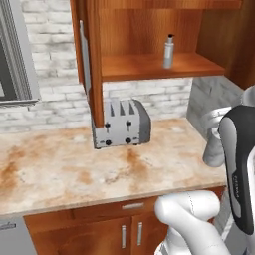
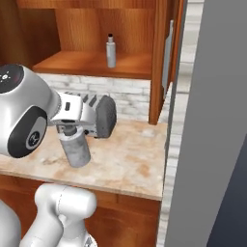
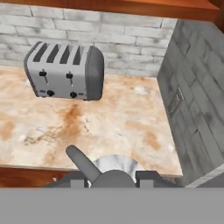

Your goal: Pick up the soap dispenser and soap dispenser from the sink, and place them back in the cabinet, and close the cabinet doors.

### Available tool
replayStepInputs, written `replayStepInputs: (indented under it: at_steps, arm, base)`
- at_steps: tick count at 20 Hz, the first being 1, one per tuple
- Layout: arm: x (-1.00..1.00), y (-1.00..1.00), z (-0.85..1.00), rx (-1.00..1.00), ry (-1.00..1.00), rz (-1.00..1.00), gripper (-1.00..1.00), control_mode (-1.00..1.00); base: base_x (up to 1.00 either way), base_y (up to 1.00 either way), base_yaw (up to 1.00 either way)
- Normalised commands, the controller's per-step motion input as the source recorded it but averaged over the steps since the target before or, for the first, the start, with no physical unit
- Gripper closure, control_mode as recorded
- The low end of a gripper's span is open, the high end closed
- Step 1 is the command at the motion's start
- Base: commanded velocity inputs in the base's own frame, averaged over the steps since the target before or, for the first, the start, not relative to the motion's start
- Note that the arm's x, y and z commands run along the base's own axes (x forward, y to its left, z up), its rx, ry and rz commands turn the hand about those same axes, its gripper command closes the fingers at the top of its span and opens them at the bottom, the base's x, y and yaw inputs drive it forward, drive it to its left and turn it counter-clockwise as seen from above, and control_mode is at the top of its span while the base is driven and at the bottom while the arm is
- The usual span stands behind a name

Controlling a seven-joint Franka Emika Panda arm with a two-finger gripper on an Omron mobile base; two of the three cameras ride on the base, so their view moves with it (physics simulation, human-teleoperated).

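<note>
Transport step in hand: jaws closed on marbled soap dispenser [image 2: 75,147], carried above the counter [image 1: 74,169] near the toaster [image 1: 121,123]. White dispenser [image 1: 169,51] already stands on cabinet shelf [image 1: 149,65]. Next move likely calls for lifting to shelf height.

No readable text, only illegible lettering on the robot arm [image 1: 238,169].

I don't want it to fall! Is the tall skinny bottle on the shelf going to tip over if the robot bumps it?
Probably, yes. The slim white soap dispenser stands upright on the cabinet shelf, tall over a narrow base, so a nudge near its black top could topple it. Being round, it might then roll.
</note>
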Motion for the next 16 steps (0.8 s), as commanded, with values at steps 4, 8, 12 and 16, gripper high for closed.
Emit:
replayStepInputs:
  at_steps: [4,8,12,16]
  arm:
    - [0.0,0.0,0.0,0.0,0.0,0.0,1.0,1.0]
    - [0.0,0.0,0.0,0.0,0.0,0.0,1.0,1.0]
    - [0.0,0.0,0.0,0.0,0.0,0.0,1.0,1.0]
    - [0.0,0.0,0.0,0.0,0.0,0.0,1.0,1.0]
  base:
    - [0.49,0.0,0.0]
    - [0.34,0.0,0.0]
    - [0.37,0.0,0.0]
    - [0.38,0.0,-0.01]
